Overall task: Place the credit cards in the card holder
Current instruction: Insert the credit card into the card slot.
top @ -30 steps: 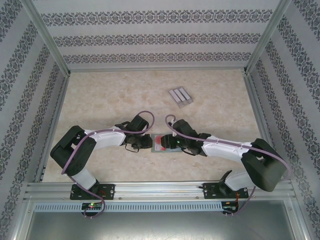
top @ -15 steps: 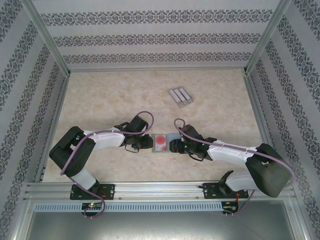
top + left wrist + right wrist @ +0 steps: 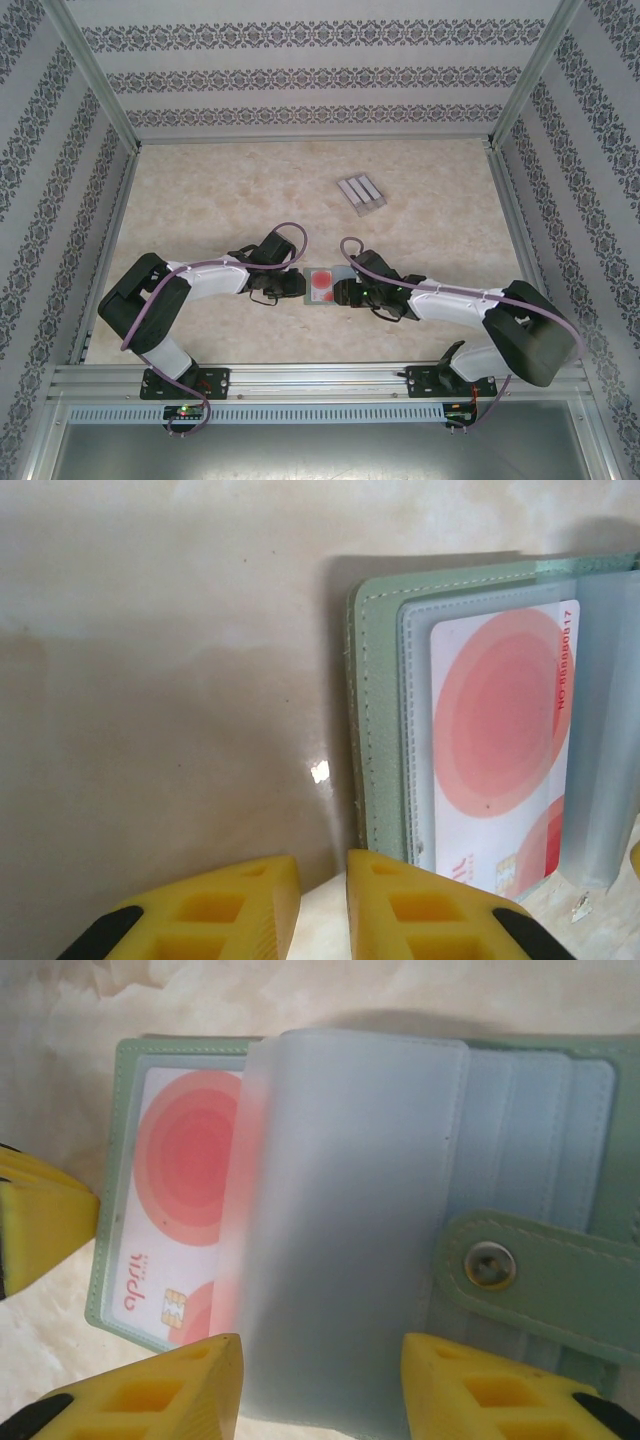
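Observation:
The card holder [image 3: 311, 297] lies open on the table between my two grippers, grey-green outside [image 3: 378, 720]. A white credit card with red-pink circles [image 3: 185, 1200] sits in its left pocket, also plain in the left wrist view [image 3: 500, 730]. A translucent sleeve page [image 3: 340, 1240] stands half turned over the middle. The snap tab [image 3: 490, 1265] lies across the right half. My left gripper [image 3: 322, 870] is at the holder's left edge, jaws a narrow gap apart with bare table between them. My right gripper [image 3: 318, 1370] hovers over the sleeve page, about half open, gripping nothing.
A pale grey ribbed slotted stand [image 3: 361, 193] sits at the back of the table, right of centre. A yellow fingertip [image 3: 40, 1225] of the left gripper shows beside the holder's left edge. Patterned walls and metal rails enclose the table.
The right gripper drew back to the right, uncovering the red card, then eased left again toward the holder. The left arm has stayed in place.

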{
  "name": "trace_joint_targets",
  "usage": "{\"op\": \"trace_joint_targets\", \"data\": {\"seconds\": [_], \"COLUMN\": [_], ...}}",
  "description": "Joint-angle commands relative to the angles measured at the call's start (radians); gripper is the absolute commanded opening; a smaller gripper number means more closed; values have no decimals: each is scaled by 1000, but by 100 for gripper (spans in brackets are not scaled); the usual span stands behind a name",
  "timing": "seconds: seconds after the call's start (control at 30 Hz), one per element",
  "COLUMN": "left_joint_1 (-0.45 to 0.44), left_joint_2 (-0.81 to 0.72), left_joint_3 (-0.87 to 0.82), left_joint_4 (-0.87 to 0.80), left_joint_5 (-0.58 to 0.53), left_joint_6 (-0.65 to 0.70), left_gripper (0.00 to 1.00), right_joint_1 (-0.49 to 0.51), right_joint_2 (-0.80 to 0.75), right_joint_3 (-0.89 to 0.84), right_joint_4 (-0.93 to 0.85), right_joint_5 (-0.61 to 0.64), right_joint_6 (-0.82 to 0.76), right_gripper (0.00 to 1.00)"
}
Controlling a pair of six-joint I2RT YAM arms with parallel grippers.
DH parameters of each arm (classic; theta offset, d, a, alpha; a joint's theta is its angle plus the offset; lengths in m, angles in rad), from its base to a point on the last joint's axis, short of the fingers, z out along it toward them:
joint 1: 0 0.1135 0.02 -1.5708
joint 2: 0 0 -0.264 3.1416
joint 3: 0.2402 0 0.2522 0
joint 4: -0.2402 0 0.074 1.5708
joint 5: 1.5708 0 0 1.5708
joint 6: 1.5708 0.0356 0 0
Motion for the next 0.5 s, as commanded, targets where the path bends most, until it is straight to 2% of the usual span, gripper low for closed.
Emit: {"op": "trace_joint_targets", "data": {"seconds": [0.0,0.17,0.47], "left_joint_1": [-9,-9,-9], "left_joint_2": [98,93,97], "left_joint_3": [-39,-49,-43], "left_joint_4": [48,58,54], "left_joint_5": [0,0,1], "left_joint_6": [-7,-14,-9], "left_gripper": [24,24,24], "right_joint_1": [9,10,7], "right_joint_2": [28,45,74], "right_joint_3": [30,59,67], "right_joint_4": [47,60,142], "right_joint_5": [-17,-45,-98], "right_joint_6": [12,17,27], "right_gripper": [45,39,37]}}
